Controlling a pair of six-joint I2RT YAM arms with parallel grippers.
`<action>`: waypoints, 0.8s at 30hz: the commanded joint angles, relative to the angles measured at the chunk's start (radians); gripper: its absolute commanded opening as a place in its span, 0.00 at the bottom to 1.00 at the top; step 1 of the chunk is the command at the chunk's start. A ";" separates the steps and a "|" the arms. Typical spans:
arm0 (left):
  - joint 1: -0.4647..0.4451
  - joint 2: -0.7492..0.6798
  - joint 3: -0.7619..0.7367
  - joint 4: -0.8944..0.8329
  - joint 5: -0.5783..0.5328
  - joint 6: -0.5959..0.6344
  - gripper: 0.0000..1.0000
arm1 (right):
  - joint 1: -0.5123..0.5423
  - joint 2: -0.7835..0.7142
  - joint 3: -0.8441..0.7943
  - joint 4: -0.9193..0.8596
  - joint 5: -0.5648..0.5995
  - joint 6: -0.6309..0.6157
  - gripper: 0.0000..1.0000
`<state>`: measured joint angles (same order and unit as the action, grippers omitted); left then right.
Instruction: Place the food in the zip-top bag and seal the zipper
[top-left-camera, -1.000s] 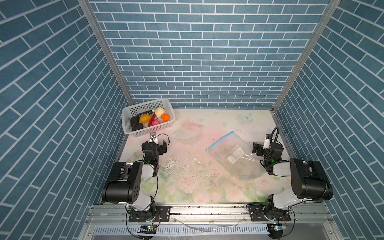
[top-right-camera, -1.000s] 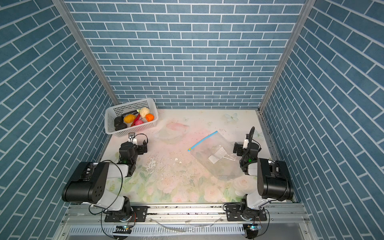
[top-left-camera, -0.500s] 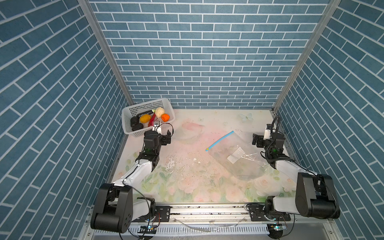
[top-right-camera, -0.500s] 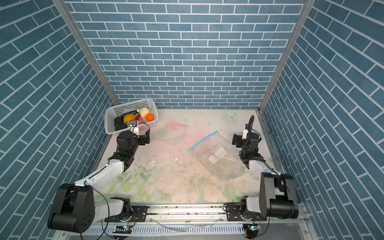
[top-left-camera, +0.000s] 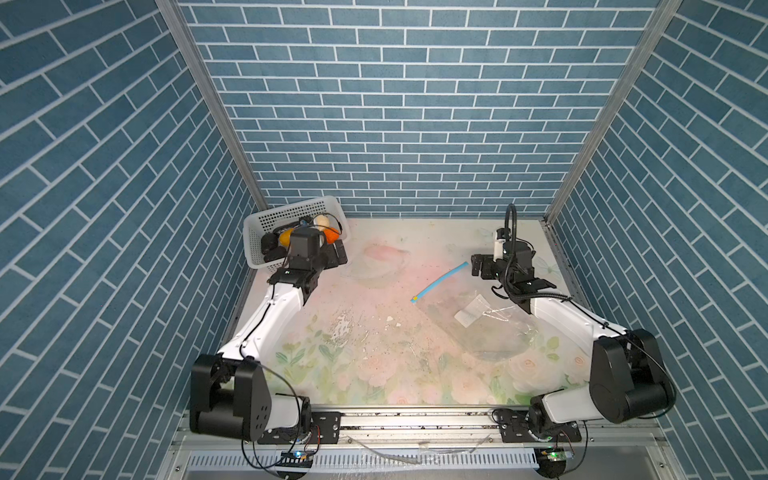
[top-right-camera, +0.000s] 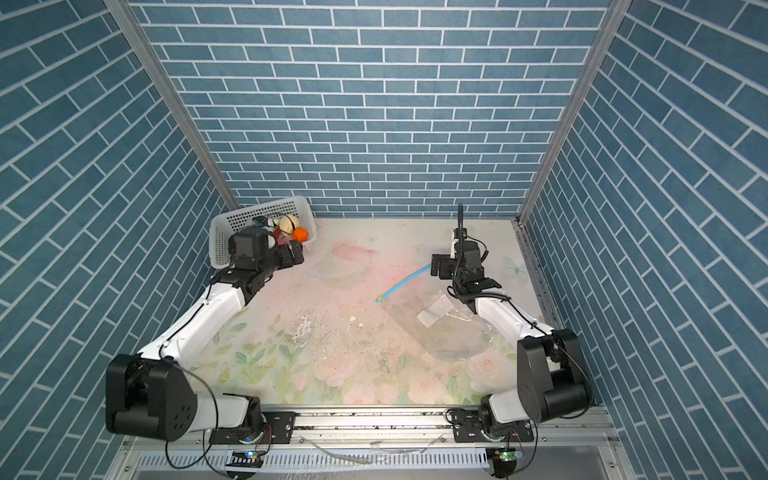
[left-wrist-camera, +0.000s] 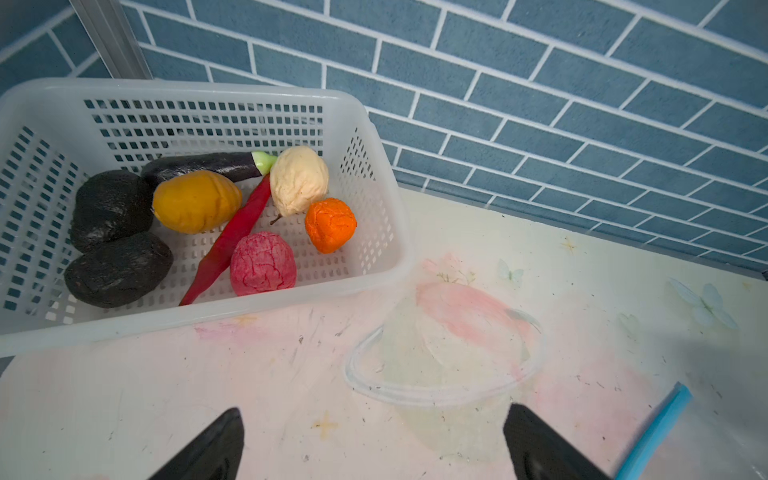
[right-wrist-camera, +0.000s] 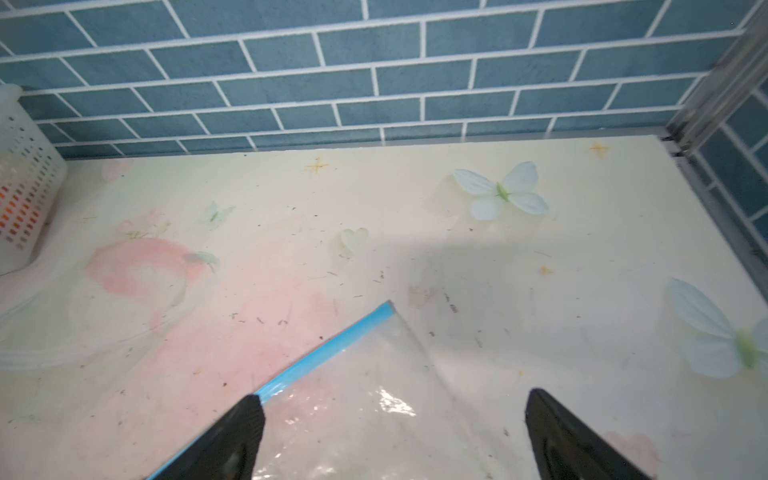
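The food lies in the white perforated basket (left-wrist-camera: 208, 93) at the back left: a yellow-orange lump (left-wrist-camera: 197, 201), a cream one (left-wrist-camera: 298, 180), an orange one (left-wrist-camera: 330, 224), a pink one (left-wrist-camera: 262, 264), a red chili (left-wrist-camera: 232, 241) and black pieces (left-wrist-camera: 118, 268). My left gripper (top-left-camera: 338, 254) (left-wrist-camera: 374, 415) hovers open and empty beside the basket's near right corner. The clear zip-top bag (top-left-camera: 486, 328) (top-right-camera: 449, 328) lies flat on the right. Its blue zipper (top-left-camera: 438, 282) (right-wrist-camera: 324, 353) has a yellow slider (top-left-camera: 414, 299) at the near end. My right gripper (top-left-camera: 478, 266) (right-wrist-camera: 390, 401) is open above the zipper's far end.
A faint clear round rim (left-wrist-camera: 444, 365) lies on the flowered mat (top-left-camera: 374, 365) between basket and bag. Blue brick walls close the left, back and right sides. Crumbs speckle the mat's middle (top-left-camera: 345, 328).
Both arms have stretched out from the front edge. The left gripper went up to the basket and the right gripper to the far end of the zipper. Both stayed open.
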<state>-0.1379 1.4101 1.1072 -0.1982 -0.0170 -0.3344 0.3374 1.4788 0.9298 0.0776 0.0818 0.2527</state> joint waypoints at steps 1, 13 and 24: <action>-0.003 0.101 0.137 -0.177 0.036 -0.033 0.99 | 0.037 0.087 0.109 -0.121 -0.022 0.083 0.99; -0.003 0.529 0.599 -0.336 0.050 -0.023 0.96 | 0.098 0.282 0.345 -0.249 -0.133 0.134 0.99; -0.003 0.889 1.034 -0.492 0.034 -0.001 0.84 | 0.134 0.301 0.351 -0.273 -0.146 0.148 0.99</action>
<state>-0.1379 2.2581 2.0830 -0.6182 0.0189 -0.3401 0.4652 1.7748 1.2518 -0.1730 -0.0593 0.3641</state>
